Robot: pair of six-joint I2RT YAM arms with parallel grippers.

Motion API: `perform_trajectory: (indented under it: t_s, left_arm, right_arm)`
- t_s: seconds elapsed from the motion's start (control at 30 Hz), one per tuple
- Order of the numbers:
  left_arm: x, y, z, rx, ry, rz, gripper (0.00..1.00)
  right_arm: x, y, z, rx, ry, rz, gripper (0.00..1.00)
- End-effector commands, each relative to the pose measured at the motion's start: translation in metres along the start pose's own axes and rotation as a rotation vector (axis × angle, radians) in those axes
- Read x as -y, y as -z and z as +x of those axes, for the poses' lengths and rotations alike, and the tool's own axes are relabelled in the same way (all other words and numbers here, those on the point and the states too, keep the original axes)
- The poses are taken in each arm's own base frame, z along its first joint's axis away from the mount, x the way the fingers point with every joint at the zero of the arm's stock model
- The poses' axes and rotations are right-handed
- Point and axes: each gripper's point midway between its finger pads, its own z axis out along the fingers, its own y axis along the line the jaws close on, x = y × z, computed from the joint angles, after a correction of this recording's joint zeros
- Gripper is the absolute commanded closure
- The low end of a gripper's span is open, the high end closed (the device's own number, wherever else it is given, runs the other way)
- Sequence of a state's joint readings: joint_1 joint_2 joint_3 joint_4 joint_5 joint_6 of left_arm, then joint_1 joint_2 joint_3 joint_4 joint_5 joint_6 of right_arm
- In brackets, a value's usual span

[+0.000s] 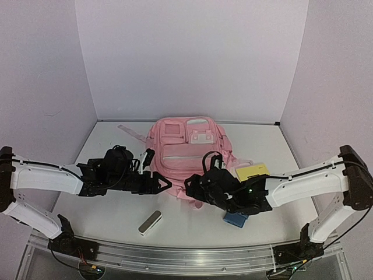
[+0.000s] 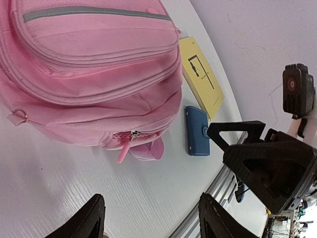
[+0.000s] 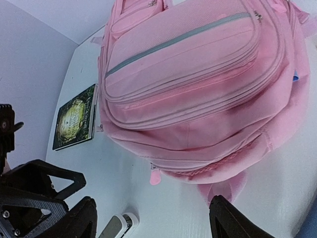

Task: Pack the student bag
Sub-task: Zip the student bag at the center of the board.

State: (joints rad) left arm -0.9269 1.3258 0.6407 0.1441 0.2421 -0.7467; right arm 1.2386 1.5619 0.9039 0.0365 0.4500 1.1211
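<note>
White tabletop (image 1: 105,216) bears the student bag (image 1: 187,153), its near end between both parted, empty jaws

There is one pink student bag (image 1: 189,154). Two books lie by it: one yellow book (image 1: 252,171) just right of the bag and one dark green book (image 3: 75,117) on its left. One blue case (image 1: 235,219) and one white-and-black bar (image 1: 150,223) lie near the bag's near end.
</note>
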Motion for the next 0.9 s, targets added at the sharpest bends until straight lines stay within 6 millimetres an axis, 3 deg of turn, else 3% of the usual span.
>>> perform_trajectory:
  t_s: [0.0,0.17,0.33,0.57,0.87]
  left_arm:
    - [-0.021,0.009,-0.019,0.055,0.100,-0.076,0.34]
    - [-0.040,0.010,-0.039,0.120,0.187,-0.085,0.30]
    - [-0.048,0.002,-0.052,0.131,0.218,-0.067,0.30]
    - [-0.062,-0.012,-0.045,0.089,0.229,-0.114,0.27]
    - [-0.066,-0.028,-0.052,0.082,0.201,-0.129,0.26]
  right_arm:
    - [-0.018,-0.019,0.020,-0.052,0.042,0.010,0.28]
    - [-0.030,-0.034,0.027,-0.046,0.030,0.020,0.38]
    - [-0.022,-0.048,0.032,-0.039,0.067,0.097,0.44]
    - [-0.015,-0.064,0.043,-0.050,0.124,0.183,0.46]
    - [-0.008,-0.073,0.036,-0.005,0.202,0.295,0.49]
